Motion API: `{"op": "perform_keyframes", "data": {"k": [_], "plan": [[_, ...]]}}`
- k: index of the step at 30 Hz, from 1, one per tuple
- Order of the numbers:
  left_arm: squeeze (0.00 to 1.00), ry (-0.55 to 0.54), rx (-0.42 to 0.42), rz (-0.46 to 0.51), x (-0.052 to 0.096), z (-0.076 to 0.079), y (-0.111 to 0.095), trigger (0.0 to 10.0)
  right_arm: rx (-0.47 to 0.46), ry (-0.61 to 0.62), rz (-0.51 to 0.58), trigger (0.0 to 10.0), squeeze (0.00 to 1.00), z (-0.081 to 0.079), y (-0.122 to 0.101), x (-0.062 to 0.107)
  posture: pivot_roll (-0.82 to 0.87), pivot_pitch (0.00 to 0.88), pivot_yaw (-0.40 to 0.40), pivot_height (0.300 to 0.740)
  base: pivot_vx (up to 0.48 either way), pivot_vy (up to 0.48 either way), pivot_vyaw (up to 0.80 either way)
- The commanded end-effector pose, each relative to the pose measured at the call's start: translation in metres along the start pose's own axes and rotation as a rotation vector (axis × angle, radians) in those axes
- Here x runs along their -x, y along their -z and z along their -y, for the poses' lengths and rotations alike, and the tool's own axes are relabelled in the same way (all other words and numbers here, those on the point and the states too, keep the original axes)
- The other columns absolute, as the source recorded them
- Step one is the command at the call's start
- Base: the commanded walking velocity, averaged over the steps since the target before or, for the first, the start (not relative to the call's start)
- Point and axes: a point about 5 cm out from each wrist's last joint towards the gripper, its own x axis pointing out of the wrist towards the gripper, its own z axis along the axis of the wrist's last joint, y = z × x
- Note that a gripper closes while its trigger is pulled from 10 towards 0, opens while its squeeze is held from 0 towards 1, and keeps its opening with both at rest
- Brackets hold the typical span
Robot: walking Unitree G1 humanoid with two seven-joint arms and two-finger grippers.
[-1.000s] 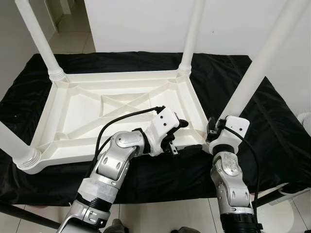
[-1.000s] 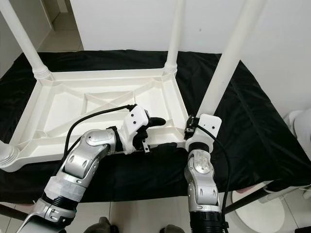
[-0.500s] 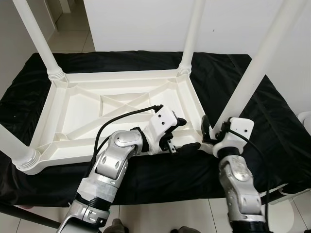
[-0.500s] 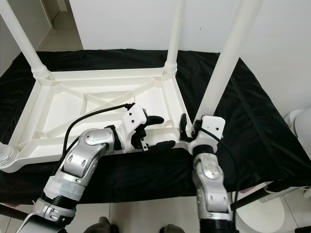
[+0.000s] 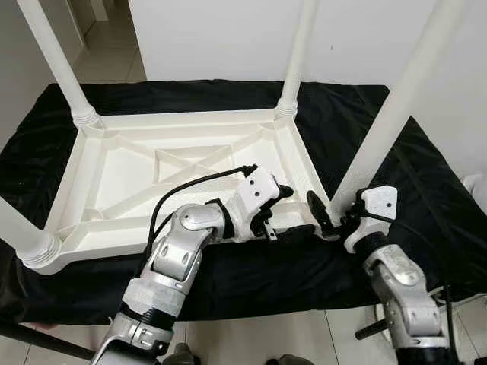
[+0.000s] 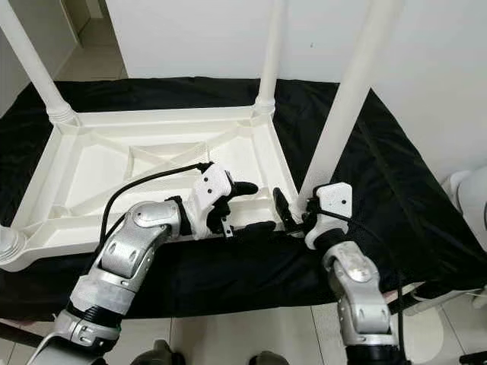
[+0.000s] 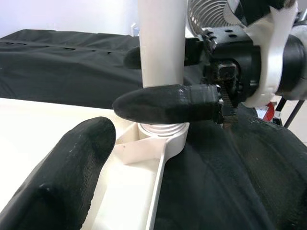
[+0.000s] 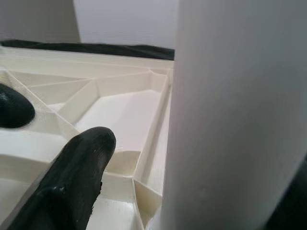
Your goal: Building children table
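Note:
The white plastic children's table (image 5: 137, 163) lies upside down on a black cloth, with its legs pointing up. My left gripper (image 5: 293, 211) is open and straddles the near rim close to the right corner: one finger (image 7: 62, 177) lies inside the frame and the other (image 7: 168, 103) lies outside by the leg socket. My right gripper (image 5: 329, 213) reaches in from the right at the base of the near right leg (image 5: 396, 99). One of its fingers (image 8: 67, 177) stands a little apart from that leg (image 8: 240, 120), and the other is hidden behind it.
Three more legs stand at the far left (image 5: 57, 61), far right (image 5: 295, 53) and near left (image 5: 15, 224) corners. The black cloth (image 5: 426, 198) ends just before my arms, with tiled floor below. A white object (image 6: 472, 198) sits at the right edge.
My right arm has swung out to the right, so its fingers now point leftwards at the leg base. The left gripper has stayed on the rim.

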Motion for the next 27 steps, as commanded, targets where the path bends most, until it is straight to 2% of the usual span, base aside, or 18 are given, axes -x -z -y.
{"op": "perform_keyframes", "data": {"k": [1,2,3,4,9,16,17,22,23,25,27], "plan": [[0.0,-0.138,0.013,-0.017,-0.002,-0.006,0.002,10.0,0.002,-0.076,-0.011,10.0,0.0,0.0,0.002,-0.001,-0.02,0.0,-0.02,0.74,0.0,0.0,0.0],[0.0,-0.136,0.01,-0.017,-0.001,-0.005,0.002,10.0,0.014,-0.117,-0.032,4.9,0.0,0.002,0.005,-0.001,-0.01,0.0,-0.013,0.74,0.0,0.0,0.0],[0.0,-0.136,0.01,-0.017,-0.001,-0.005,0.002,10.0,0.014,-0.117,-0.032,4.9,0.0,0.002,0.005,-0.001,-0.01,0.0,-0.013,0.74,0.0,0.0,0.0],[0.0,-0.133,0.01,-0.017,-0.001,-0.004,0.002,10.0,0.027,-0.137,-0.057,0.0,0.0,0.006,0.009,-0.001,-0.01,0.0,-0.014,0.74,0.0,0.0,0.0],[0.0,-0.118,-0.003,-0.029,0.0,-0.002,0.004,10.0,0.038,-0.14,-0.111,0.0,0.0,0.017,0.02,0.005,0.0,0.0,-0.019,0.74,0.0,0.0,0.0],[0.0,-0.121,-0.003,-0.028,0.0,-0.002,0.005,10.0,0.006,-0.13,-0.127,0.0,0.0,0.021,0.028,0.012,-0.01,0.0,-0.019,0.74,0.0,0.0,0.0],[0.0,-0.125,0.003,-0.02,-0.001,-0.002,0.004,10.0,0.001,-0.102,-0.117,10.0,0.0,0.021,0.027,0.012,-0.02,0.0,-0.019,0.74,0.0,0.0,0.0],[0.0,-0.141,0.021,0.009,-0.005,-0.003,0.002,10.0,-0.04,0.027,-0.054,10.0,0.0,0.026,0.02,0.01,-0.02,0.0,-0.021,0.74,0.0,0.0,0.0],[0.0,-0.148,0.021,0.012,-0.006,-0.004,0.001,10.0,-0.025,0.095,-0.073,10.0,0.0,0.027,0.022,0.008,-0.03,0.0,-0.022,0.74,0.0,0.0,0.0],[0.0,-0.153,0.02,0.014,-0.007,-0.005,0.001,10.0,-0.01,0.139,-0.09,10.0,0.0,0.027,0.023,0.007,-0.03,0.0,-0.022,0.74,0.0,0.0,0.0],[0.0,-0.165,0.02,0.016,-0.008,-0.008,0.001,10.0,-0.03,0.244,-0.105,10.0,0.0,0.018,0.023,0.008,-0.04,0.0,-0.019,0.74,0.0,0.0,0.0]]}}
